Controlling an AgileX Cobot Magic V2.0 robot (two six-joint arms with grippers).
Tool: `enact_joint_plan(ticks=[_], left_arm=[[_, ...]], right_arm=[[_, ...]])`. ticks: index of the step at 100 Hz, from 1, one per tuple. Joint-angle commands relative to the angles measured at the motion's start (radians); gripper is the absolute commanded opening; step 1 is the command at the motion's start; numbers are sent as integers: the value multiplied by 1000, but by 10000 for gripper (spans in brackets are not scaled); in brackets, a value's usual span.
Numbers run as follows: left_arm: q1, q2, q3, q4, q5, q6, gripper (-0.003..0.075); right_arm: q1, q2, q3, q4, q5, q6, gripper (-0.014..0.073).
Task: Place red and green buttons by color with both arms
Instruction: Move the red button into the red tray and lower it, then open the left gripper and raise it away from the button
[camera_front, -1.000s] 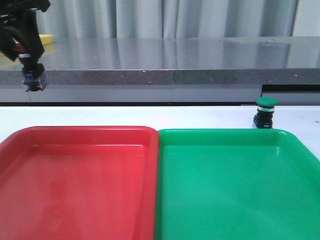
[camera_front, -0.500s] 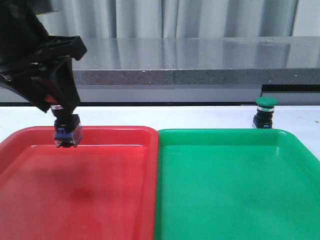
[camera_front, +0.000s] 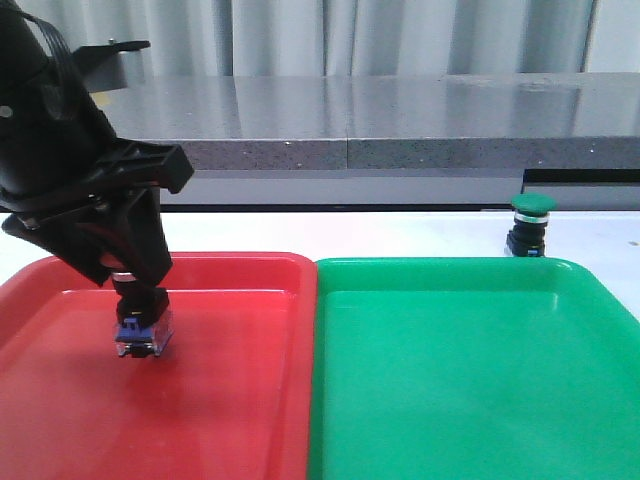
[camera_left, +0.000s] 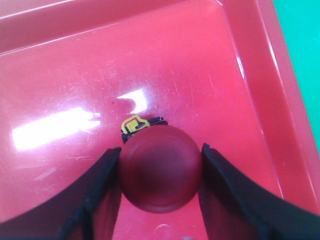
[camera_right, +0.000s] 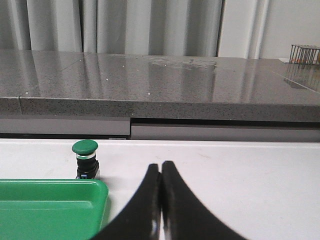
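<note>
Left gripper (camera_left: 161, 172) closed on the red button (camera_left: 161, 167), jaws pressed to either side of the domed cap. Held upright over the red tray (camera_front: 240, 270), toward its left rear; blue-and-clear base (camera_front: 140, 335) low above the tray floor, contact impossible to tell. Right gripper (camera_right: 161, 200) empty, jaws shut tip to tip, hanging over the white surface (camera_right: 240, 165) beside the corner of the green tray (camera_right: 50, 205). Green button (camera_front: 530, 226) standing upright on the surface just behind the green tray's far right rim (camera_front: 560, 265), untouched.

Probably light and rigid, hard plastic with a metal ring; no give, little risk of crushing. Smooth rounded cap likely slippery, so prone to squirting out of a loose pinch. Top-heavy on a small base, easily tipped by a sideways nudge. Best taken across the cap's widest part or the black body below, from straight above.
</note>
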Motion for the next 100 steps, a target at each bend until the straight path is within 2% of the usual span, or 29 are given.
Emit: enact_joint_plan(ticks=[1, 22, 48, 100], left_arm=[[-8, -10, -22, -18, -38, -5, 221], [-8, 22, -22, -18, -35, -5, 226], [-8, 22, -22, -18, -33, -5, 395], [-8, -29, -54, -20, -9, -7, 396]], right_arm=[[2, -11, -20, -5, -84, -7, -64], [2, -11, -20, -5, -84, -7, -64], [2, -11, -20, -5, -84, -7, -64], [2, -11, -20, -5, -84, -7, -64]])
